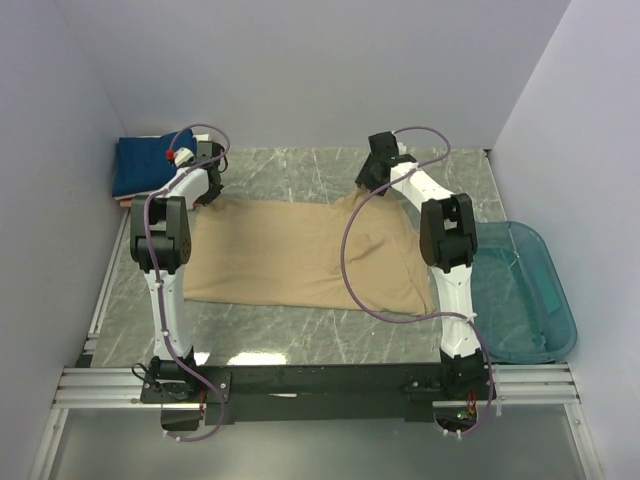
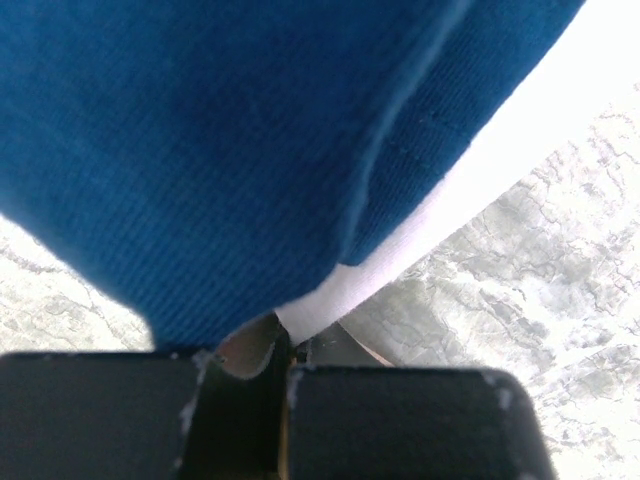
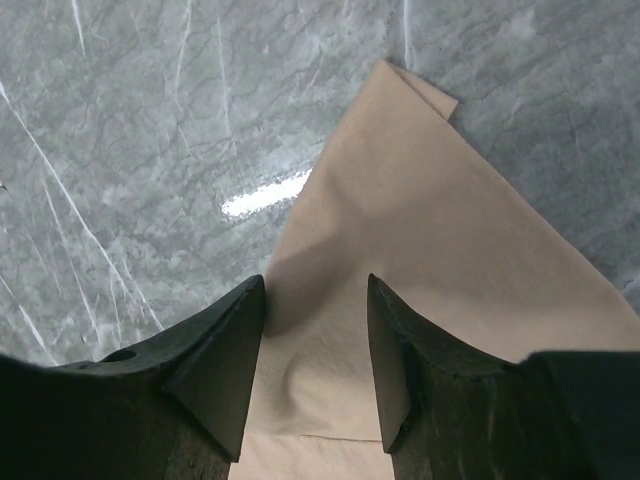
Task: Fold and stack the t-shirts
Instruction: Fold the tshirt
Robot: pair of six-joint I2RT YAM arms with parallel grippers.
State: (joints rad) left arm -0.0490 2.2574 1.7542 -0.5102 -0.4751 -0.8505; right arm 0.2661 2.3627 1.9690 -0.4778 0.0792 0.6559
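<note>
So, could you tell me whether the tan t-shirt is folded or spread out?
Spread out: the tan t-shirt lies flat and wide across the table, not yet a compact folded rectangle.

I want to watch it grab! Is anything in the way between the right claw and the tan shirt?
Nothing visible. The right gripper hangs open right over the tan shirt, at its far corner, with bare cloth between its fingers.

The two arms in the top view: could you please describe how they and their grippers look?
The left arm and the right arm each have white links, black joint housings and a loose greyish-purple cable. The left gripper and the right gripper are matte black; the right one's fingers taper to wedge tips.
</note>
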